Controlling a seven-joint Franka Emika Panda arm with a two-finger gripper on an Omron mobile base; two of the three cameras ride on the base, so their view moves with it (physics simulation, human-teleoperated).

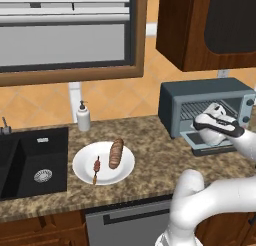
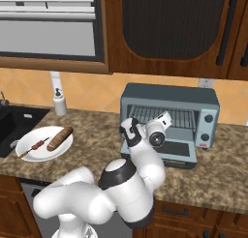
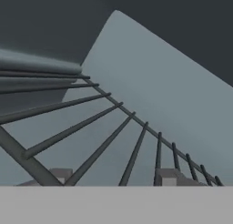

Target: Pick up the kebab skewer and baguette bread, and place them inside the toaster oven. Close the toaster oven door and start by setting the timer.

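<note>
Thin kebab skewer (image 1: 96,169) with red-brown and orange chunks lying beside short golden-brown baguette bread (image 1: 116,153) on round white plate (image 1: 84,172), on speckled granite countertop (image 1: 150,155). Blue-grey toaster oven (image 2: 170,95) well apart to the right, dark glass door (image 2: 180,151) dropped open. Pincer reaching over the door toward the wire rack (image 3: 91,136); open or closed, impossible to tell.

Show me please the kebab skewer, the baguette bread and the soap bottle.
kebab skewer (image 1: 96,166), left base view, its red-brown chunks.
baguette bread (image 1: 116,153), left base view, middle of its crust.
soap bottle (image 1: 83,119), left base view, its body.
</note>
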